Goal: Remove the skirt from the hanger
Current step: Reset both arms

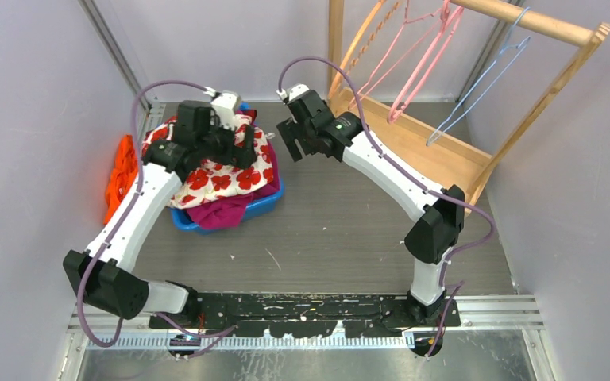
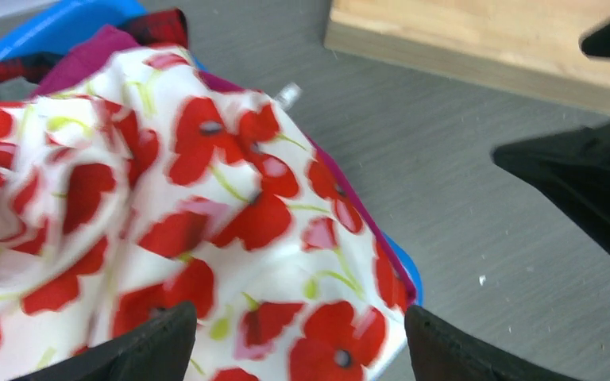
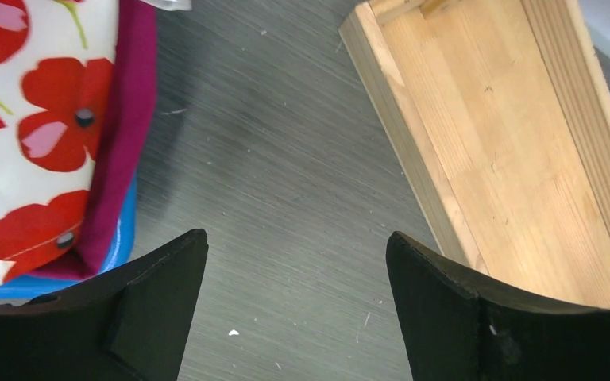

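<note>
Black fingertips (image 2: 139, 353) at the bottom edge of the left wrist view, belonging to the left jaws: spread wide, gripping nothing. Directly below and ahead of them, the poppy-print skirt (image 2: 167, 222), white with red flowers. Sits heaped in the blue bin (image 1: 266, 205) on top of a magenta garment (image 1: 218, 213). Shows no hanger in or on the fabric, so probably off it already. Lies crumpled, with no clear long axis, and stays inside the bin's right rim. Hanging bare on that rack: pink hanger (image 1: 425, 59), blue hanger (image 1: 484, 83), orange hanger (image 1: 357, 48).

Poised right over the heap, the left arm (image 1: 139, 206), plainly the nearer one. Calls only for a straight descent to pinch the cloth.

Right jaws likewise wide apart and empty, pointing down at bare desk (image 3: 286, 182) between bin and rack base. Skirt's edge just to their left, so a sideways reach needed from there.

Beyond the bin on its left, an orange cloth (image 1: 119, 175) near the wall.
</note>
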